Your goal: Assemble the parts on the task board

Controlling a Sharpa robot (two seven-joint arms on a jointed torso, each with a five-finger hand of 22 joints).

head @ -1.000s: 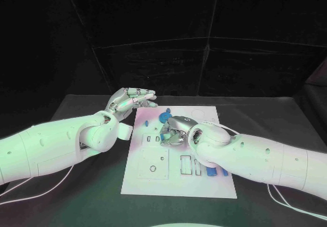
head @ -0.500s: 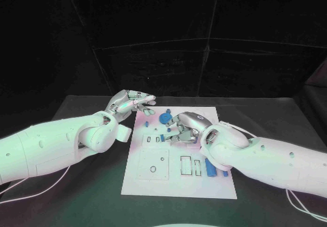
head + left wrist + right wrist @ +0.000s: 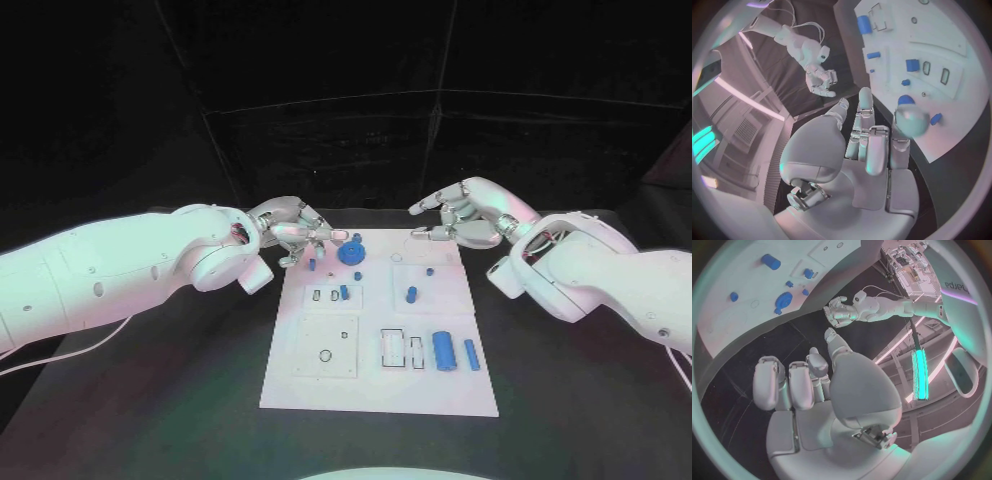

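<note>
The white task board (image 3: 378, 375) lies in the middle of the table, with several blue parts on it. A round blue part (image 3: 351, 252) stands near its far left corner, and two long blue parts (image 3: 444, 352) lie at its right side. A small blue part (image 3: 411, 294) sits in the board's middle. My left hand (image 3: 296, 240) hovers at the far left corner, fingertips just short of the round part (image 3: 906, 100), holding nothing. My right hand (image 3: 469, 215) is raised beyond the far right corner, fingers apart and empty. The left wrist view shows the board (image 3: 942, 40) past my left hand (image 3: 870, 145).
Black table surface (image 3: 577, 400) surrounds the board on all sides. White cables (image 3: 72, 345) trail under my left arm. The board has unfilled slots (image 3: 392, 346) near its front. In the right wrist view my left hand (image 3: 842, 312) is seen beside the board (image 3: 729, 325).
My right hand has lifted off the board's middle and drawn back to the far right, uncovering a small blue part. My left hand has shifted slightly toward the round part.
</note>
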